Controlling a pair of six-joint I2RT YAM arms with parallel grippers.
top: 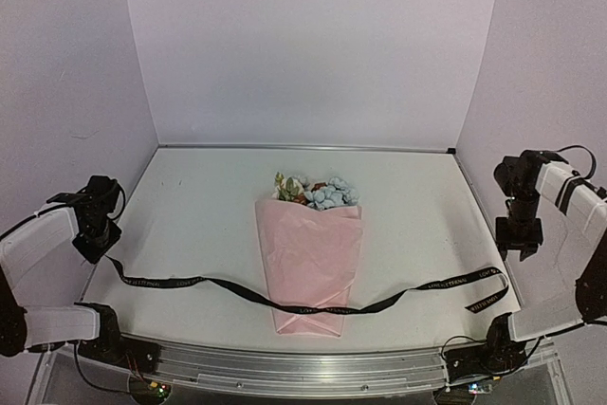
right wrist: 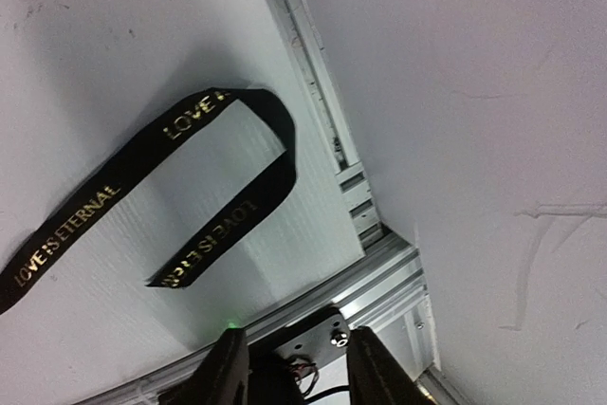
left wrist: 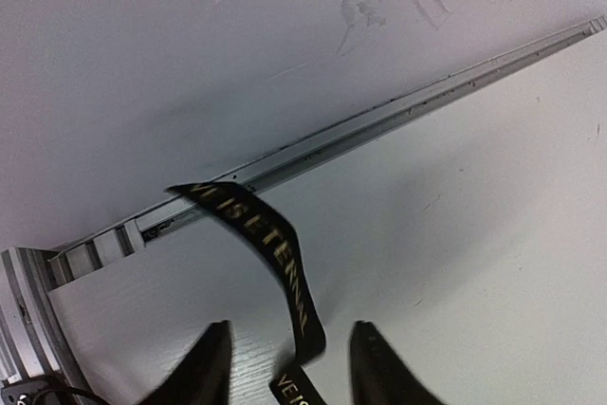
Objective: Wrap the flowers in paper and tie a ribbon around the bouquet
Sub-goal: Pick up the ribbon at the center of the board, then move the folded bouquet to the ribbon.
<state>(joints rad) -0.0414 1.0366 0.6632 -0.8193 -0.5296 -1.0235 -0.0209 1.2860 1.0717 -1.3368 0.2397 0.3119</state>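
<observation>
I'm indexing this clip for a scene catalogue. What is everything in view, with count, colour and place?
paper: one, pale pink, cone lying mid-table
flowers: one bunch, blue, cream and rust, sticking out of the cone's far end
ribbon: one, black with gold lettering, lying across the cone's near end, ends out to both sides
table: one, white
rail: one, silver, near edge
walls: pale, around three sides
left pincer: black, open, ribbon end beyond its fingers
right pincer: black, open, above the ribbon's other end
</observation>
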